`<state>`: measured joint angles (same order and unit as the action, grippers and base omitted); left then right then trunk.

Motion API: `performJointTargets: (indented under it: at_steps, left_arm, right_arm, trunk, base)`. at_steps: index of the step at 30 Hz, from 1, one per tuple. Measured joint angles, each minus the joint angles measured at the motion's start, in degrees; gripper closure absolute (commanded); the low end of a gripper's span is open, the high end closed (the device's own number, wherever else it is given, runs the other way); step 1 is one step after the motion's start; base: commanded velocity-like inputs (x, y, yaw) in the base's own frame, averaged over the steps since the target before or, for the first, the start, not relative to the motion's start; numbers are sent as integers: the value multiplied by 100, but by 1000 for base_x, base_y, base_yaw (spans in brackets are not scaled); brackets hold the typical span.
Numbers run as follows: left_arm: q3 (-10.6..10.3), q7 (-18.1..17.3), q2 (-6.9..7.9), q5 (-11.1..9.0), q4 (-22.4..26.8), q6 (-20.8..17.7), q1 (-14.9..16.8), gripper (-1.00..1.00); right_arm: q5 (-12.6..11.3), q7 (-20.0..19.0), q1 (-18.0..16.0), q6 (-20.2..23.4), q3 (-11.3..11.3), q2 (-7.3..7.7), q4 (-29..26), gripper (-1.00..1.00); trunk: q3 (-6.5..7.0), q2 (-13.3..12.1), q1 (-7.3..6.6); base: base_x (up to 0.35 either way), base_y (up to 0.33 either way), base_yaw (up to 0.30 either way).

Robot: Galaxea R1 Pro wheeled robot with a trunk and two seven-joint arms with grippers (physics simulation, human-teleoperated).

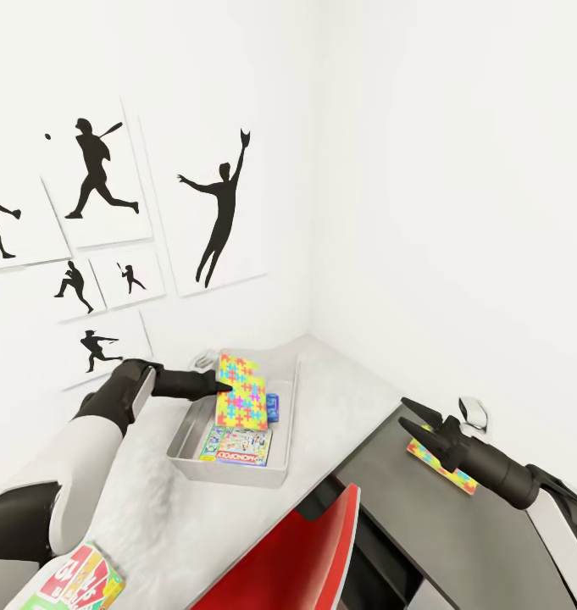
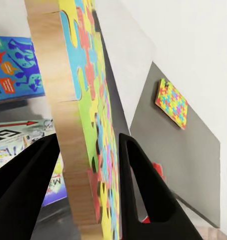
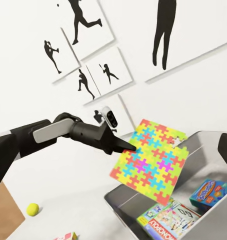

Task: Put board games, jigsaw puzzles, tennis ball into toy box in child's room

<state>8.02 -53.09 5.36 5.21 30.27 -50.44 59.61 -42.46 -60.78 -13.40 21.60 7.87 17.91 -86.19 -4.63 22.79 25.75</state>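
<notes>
The left hand (image 1: 219,387) reached level over the toy box (image 1: 186,424), clamping a jigsaw puzzle (image 1: 242,390) upright; the right wrist view showed a tennis ball (image 3: 32,209).

Monopoly game (image 1: 235,445) in toy box (image 1: 185,434); second puzzle (image 1: 441,465) right.

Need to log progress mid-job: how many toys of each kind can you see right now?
Jigsaw puzzles: 2, one held over the toy box by the left end effector at, one on the dark cabinet
Board games: 3, Monopoly, blue, red-and-green
Tennis ball: 1
Total: 6
</notes>
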Motion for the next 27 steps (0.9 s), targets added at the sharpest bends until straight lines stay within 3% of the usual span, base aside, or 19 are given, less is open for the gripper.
performJointTargets:
  at_steps: [14,19,27]
  left_arm:
    - [-32,185,5,65,-75,480,0,100]
    - [-39,194,6,85,-414,717,-1,100]
    - [-34,188,-18,72,-636,752,0,100]
  right_arm:
    - [22,-3,0,167,3,0,-3,-100]
    - [22,4,0,199,3,0,-4,-100]
    - [30,8,0,204,3,0,-9,-100]
  trunk:
    - [-57,0,0]
    - [-103,-1,0]
    - [-178,0,0]
  base:
    - [0,0,0]
    - [0,0,0]
    - [0,0,0]
